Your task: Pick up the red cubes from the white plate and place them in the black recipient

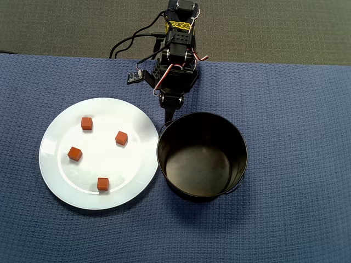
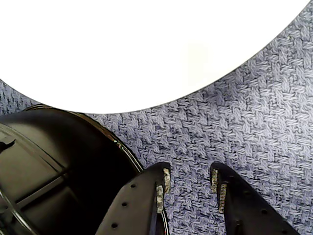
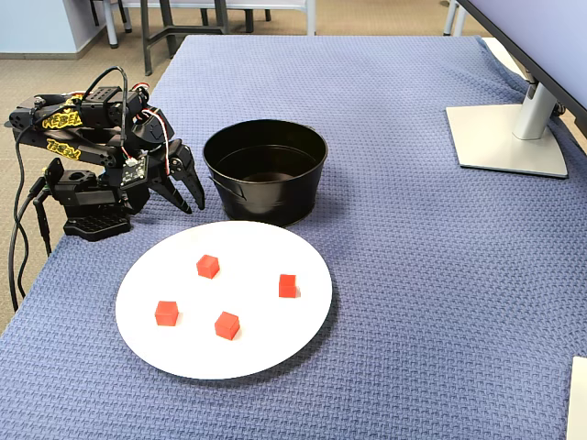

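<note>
Nearest the wrist camera, my gripper (image 2: 188, 188) hangs empty with fingers slightly parted over blue cloth (image 2: 254, 122) beside the black pot (image 1: 202, 155), so I should spread wider and descend squarely on one of four red cubes (image 1: 121, 138) lying apart on the white plate (image 1: 55, 159).

Four red cubes (image 3: 208, 266) lie apart on the white plate (image 3: 303, 321); black recipient (image 3: 266, 197) upright, empty, beside the gripper (image 3: 183, 200).
</note>
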Controlling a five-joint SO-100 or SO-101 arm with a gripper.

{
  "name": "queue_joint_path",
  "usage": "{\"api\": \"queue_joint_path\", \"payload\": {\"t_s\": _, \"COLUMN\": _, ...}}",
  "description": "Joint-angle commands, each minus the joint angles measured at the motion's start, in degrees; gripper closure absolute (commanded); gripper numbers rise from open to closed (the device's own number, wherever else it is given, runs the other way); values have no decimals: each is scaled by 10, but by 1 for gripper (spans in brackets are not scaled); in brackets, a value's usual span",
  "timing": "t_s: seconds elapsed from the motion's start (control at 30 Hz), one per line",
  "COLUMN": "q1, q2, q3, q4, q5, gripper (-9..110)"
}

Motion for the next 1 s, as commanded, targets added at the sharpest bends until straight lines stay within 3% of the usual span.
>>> {"api": "queue_joint_path", "payload": {"t_s": 0.0, "q1": 64, "q2": -8, "q3": -13, "q4": -25, "q5": -29, "gripper": 102}}
{"api": "queue_joint_path", "payload": {"t_s": 0.37, "q1": 63, "q2": -8, "q3": -15, "q4": -25, "q5": -39, "gripper": 101}}
{"api": "queue_joint_path", "payload": {"t_s": 0.53, "q1": 106, "q2": -37, "q3": -88, "q4": -3, "q5": -49, "gripper": 101}}
{"api": "queue_joint_path", "payload": {"t_s": 0.73, "q1": 146, "q2": -66, "q3": -237, "q4": 122, "q5": -135, "gripper": 90}}
{"api": "queue_joint_path", "payload": {"t_s": 0.97, "q1": 207, "q2": -195, "q3": -320, "q4": 148, "q5": -216, "gripper": 83}}
